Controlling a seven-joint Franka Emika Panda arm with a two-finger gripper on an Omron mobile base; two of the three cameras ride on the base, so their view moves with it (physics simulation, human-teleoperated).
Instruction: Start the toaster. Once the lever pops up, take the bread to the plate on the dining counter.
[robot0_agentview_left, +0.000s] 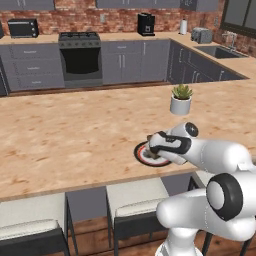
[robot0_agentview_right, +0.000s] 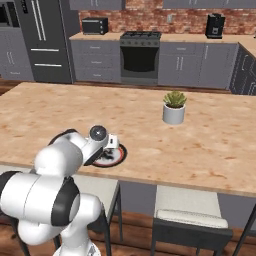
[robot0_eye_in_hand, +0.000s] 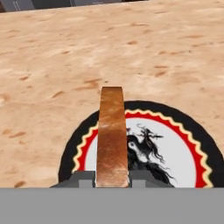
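My gripper (robot0_eye_in_hand: 112, 178) is shut on the bread (robot0_eye_in_hand: 112, 135), a tan-brown slice that I see edge-on, standing upright between the fingers. It hangs just over the plate (robot0_eye_in_hand: 183, 153), which has a pale centre, a red ring and a dark rim. The plate (robot0_agentview_left: 140, 152) lies near the front edge of the dining counter (robot0_agentview_left: 75, 135), and my hand (robot0_agentview_left: 159, 146) hovers low over its right part. From the other side, the hand (robot0_agentview_right: 111, 146) covers the left part of the plate (robot0_agentview_right: 116, 159). The silver toaster (robot0_agentview_left: 201, 35) stands far off on the back right counter.
A potted plant (robot0_agentview_left: 181, 99) in a white pot stands on the dining counter behind and to the right of the plate. Cream-cushioned stools (robot0_agentview_left: 135, 197) sit under the counter's front edge. A stove (robot0_agentview_left: 80, 52), a coffee machine (robot0_agentview_left: 146, 24) and a sink (robot0_agentview_left: 220, 51) line the far walls.
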